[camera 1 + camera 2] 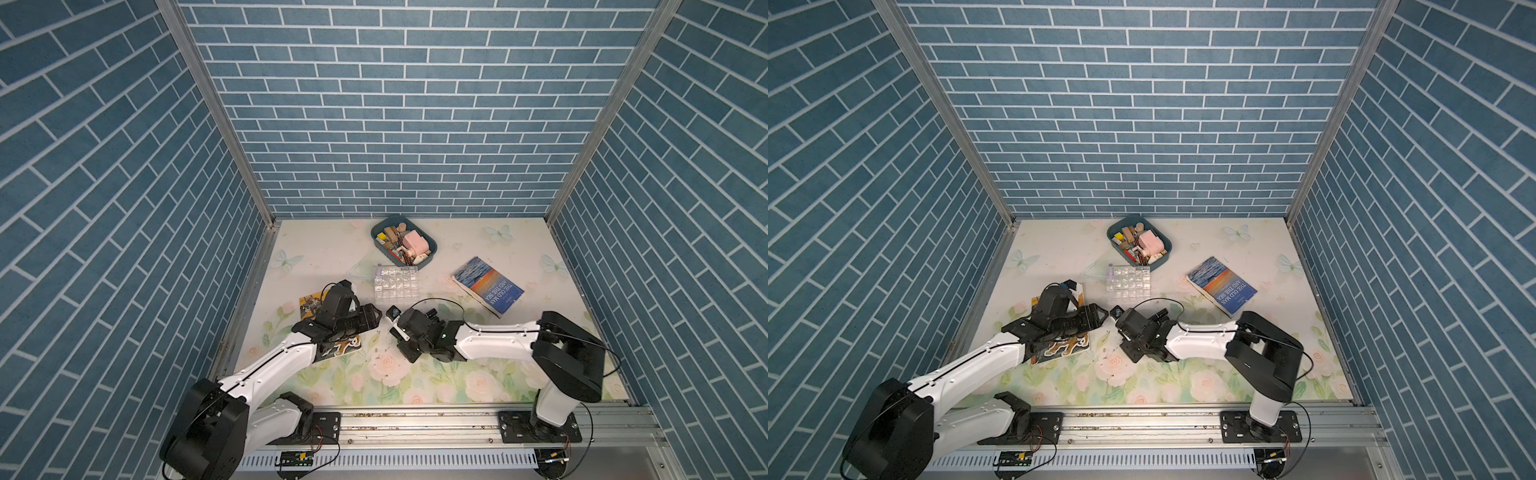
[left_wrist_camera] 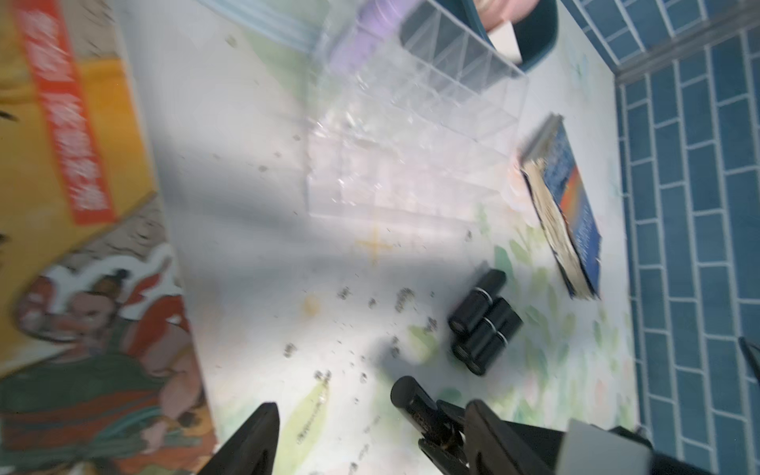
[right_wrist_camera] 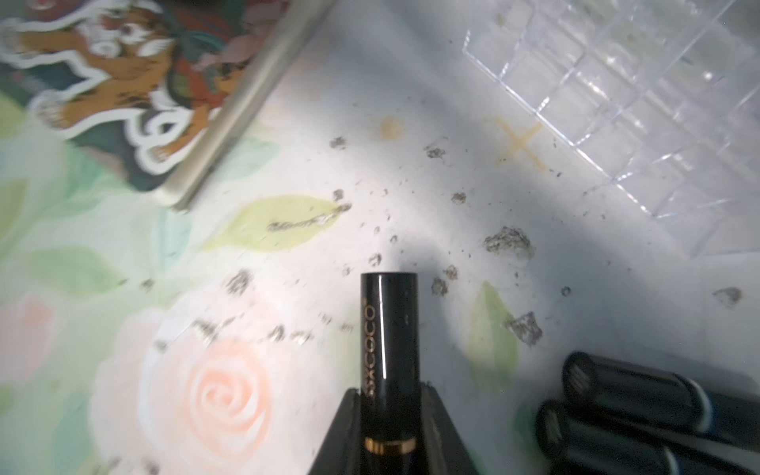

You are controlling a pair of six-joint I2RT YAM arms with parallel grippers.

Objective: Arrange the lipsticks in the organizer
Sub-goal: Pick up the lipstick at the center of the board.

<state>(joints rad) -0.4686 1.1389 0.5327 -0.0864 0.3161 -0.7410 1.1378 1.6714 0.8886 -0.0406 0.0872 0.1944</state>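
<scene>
Black tube, gold ring: the gold-banded lipstick (image 3: 388, 349) is clamped near its ringed end by the right gripper (image 3: 388, 395). It points forward along the fingers and seems to be off the floral cloth (image 1: 386, 374). Judged: an end grip leaves the free end clear to enter a cell.

The left gripper (image 2: 372, 411) is spread wide and holds nothing. Its tips sit either side of that same tube, so there is a collision risk if either arm swings.

Three short black lipsticks (image 2: 485, 325) lie bunched on the cloth just beside. The lilac lipstick (image 1: 379, 272) stands in a corner cell of the clear organizer (image 1: 399, 286); the other cells look empty.

Further out:
- blue-grey tray (image 1: 434, 249), behind the organizer
- paperback (image 1: 486, 286)
- illustrated book (image 3: 135, 70), under the left arm
</scene>
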